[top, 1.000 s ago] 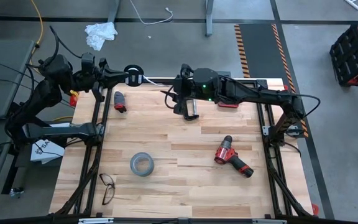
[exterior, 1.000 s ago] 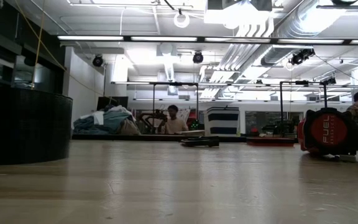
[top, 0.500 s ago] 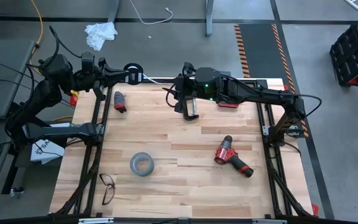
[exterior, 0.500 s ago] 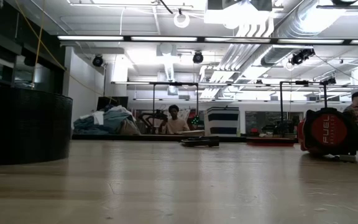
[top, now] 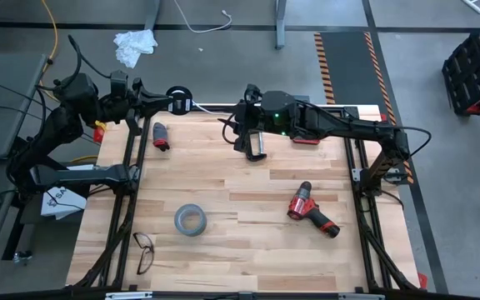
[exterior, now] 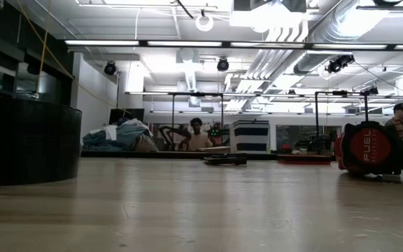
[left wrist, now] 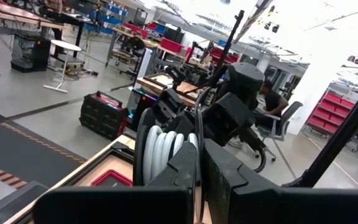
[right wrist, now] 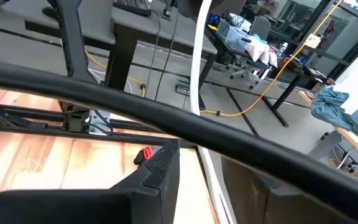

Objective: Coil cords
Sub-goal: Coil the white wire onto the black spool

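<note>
A small black round disc point(top: 177, 93) with white cable wound on it point(left wrist: 161, 154) is held above the table's far left corner by my left gripper point(top: 170, 102), which is shut on it. The thin white cable point(top: 215, 107) runs from the disc along the table's far edge point(top: 323, 109) to my right gripper point(top: 238, 125). In the right wrist view the cable point(right wrist: 198, 74) runs straight down between the right fingers, and the gripper is partly open around it. The low view shows neither gripper. My left gripper pinches the disc's rim point(left wrist: 185, 163) between its two fingers, which lie level and point toward the table's right. The disc stands on edge, clear of the table, with turns of white cable showing on it. My right gripper has the white cable point(right wrist: 209, 163) between its two fingers, which come level from the table's right. The cable runs on straight from the fingers toward the disc, clear of the table. The fingers hide the exact place of contact.
On the wooden table lie a grey tape roll point(top: 190, 220), a red drill point(top: 311, 210), glasses point(top: 143, 252), a small dark red tool point(top: 160, 136) and a red item point(top: 305, 139) under the right arm. A yellow cord point(right wrist: 272, 81) and a loose white cable point(top: 202, 25) lie on the floor.
My right gripper has kept nearly still with the white cable. My left gripper and the disc have kept still.
</note>
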Motion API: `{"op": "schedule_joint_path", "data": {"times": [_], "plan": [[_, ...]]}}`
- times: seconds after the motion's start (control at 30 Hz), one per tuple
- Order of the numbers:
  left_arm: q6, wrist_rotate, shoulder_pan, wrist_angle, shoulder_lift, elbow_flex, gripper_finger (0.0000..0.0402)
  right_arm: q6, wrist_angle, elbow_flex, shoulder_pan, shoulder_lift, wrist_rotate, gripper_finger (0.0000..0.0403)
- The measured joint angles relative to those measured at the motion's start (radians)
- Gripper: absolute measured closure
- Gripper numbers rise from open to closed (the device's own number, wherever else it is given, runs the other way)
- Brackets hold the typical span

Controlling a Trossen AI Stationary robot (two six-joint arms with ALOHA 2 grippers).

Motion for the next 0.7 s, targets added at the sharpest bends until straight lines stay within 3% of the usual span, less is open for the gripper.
{"op": "schedule_joint_path", "data": {"times": [0.7], "plan": [[0.000, 0.011, 0.000, 0.000, 0.000, 0.000, 0.0397, 0.073, -0.002, 0.000, -0.001, 0.000, -0.018, 0.0293]]}}
